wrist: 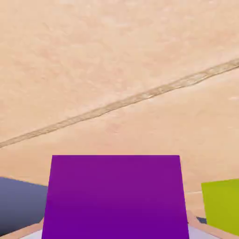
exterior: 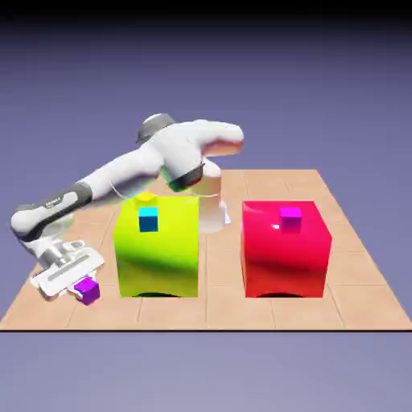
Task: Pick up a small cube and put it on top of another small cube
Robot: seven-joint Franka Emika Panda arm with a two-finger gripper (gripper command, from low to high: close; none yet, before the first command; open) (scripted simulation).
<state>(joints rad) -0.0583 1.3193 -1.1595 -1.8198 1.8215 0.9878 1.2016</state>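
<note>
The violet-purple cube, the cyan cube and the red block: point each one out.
Violet-purple cube (wrist: 115, 198): hand view, middle of its broad face.
Cyan cube (exterior: 148, 221): exterior view, face toward the camera.
Red block (exterior: 284, 261): exterior view, front face.

Small violet-purple cube (exterior: 87, 290); tilted; between the jaws (exterior: 78, 287)

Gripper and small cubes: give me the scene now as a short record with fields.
gripper: closed on the violet cube, at the exterior view's left
cyan cube: on the yellow-green block
magenta cube: on the red block
yellow thing: partly visible behind the cyan cube, kind unclear
stacking: violet cube not yet on another small cube
robot arm: reaching toward the exterior view's left
</note>
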